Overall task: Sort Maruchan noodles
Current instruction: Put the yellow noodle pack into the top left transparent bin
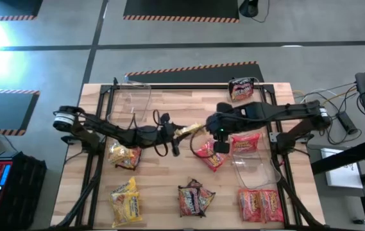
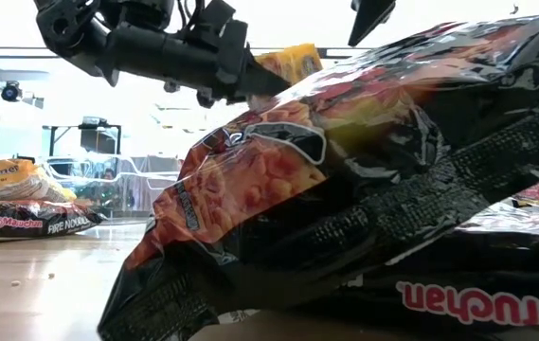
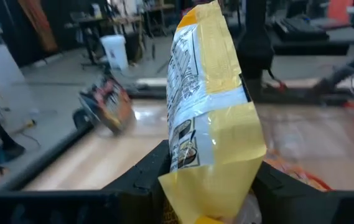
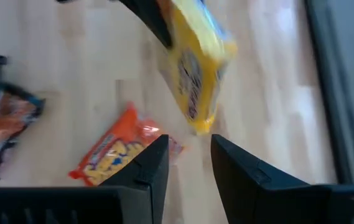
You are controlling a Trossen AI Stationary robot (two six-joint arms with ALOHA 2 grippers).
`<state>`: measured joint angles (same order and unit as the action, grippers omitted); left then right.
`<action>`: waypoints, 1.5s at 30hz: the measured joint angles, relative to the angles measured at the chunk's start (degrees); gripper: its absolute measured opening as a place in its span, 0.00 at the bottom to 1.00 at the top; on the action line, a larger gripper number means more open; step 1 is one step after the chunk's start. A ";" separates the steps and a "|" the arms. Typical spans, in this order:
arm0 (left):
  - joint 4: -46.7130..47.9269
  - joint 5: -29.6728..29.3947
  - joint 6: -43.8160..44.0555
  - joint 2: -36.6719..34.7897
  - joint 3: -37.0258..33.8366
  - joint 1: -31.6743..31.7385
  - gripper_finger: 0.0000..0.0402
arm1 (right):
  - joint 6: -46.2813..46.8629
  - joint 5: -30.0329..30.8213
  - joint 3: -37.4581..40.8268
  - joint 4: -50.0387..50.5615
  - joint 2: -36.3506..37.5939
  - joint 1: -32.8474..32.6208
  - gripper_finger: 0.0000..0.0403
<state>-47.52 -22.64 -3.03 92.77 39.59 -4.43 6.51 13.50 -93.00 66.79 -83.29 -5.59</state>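
My left gripper (image 1: 177, 135) is over the table's middle, shut on a yellow noodle packet (image 1: 189, 130), which fills the left wrist view (image 3: 214, 106) and shows high in the low view (image 2: 289, 61). My right gripper (image 1: 220, 141) hovers just right of it, open and empty (image 4: 189, 158), above a red-orange packet (image 1: 211, 154) (image 4: 111, 152). More packets lie flat on the table: yellow (image 1: 124, 156) (image 1: 124, 200), dark (image 1: 195, 197) (image 1: 241, 88), red-orange (image 1: 245, 142) (image 1: 259, 204). My left gripper pinches the yellow packet between its two fingers (image 3: 145, 177) at the packet's near end (image 3: 208, 186). It comes from the table's left, about level. The packet is lifted clear of the table and sticks out past the fingertips toward my right gripper.
A clear plastic bin (image 1: 134, 99) stands at the far left of the table and another (image 1: 256, 168) at the near right. A dark packet (image 2: 364, 189) lies right in front of the low camera and hides most of the table. Cables and gear sit off the right edge.
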 joint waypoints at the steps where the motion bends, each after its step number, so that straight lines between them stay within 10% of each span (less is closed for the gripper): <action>1: -0.68 -0.49 -0.56 -0.41 0.00 0.10 0.28 | 0.39 1.96 1.19 -0.21 0.76 -0.38 0.27; 14: 1.03 -5.53 -6.93 -9.48 -0.24 0.25 0.28 | 0.09 10.52 36.25 -39.83 15.89 2.12 0.28; 25: -5.95 -6.64 -5.09 -21.02 -7.26 -1.73 0.28 | -2.03 -7.65 65.84 -110.40 16.01 6.40 0.30; 45: -42.41 0.05 -11.33 -4.04 -11.00 -4.21 0.28 | -3.98 -10.99 57.07 -123.31 2.59 7.44 0.62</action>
<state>-89.93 -22.59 -14.36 88.73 28.59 -8.64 2.53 2.50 -35.94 -56.53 -80.70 1.86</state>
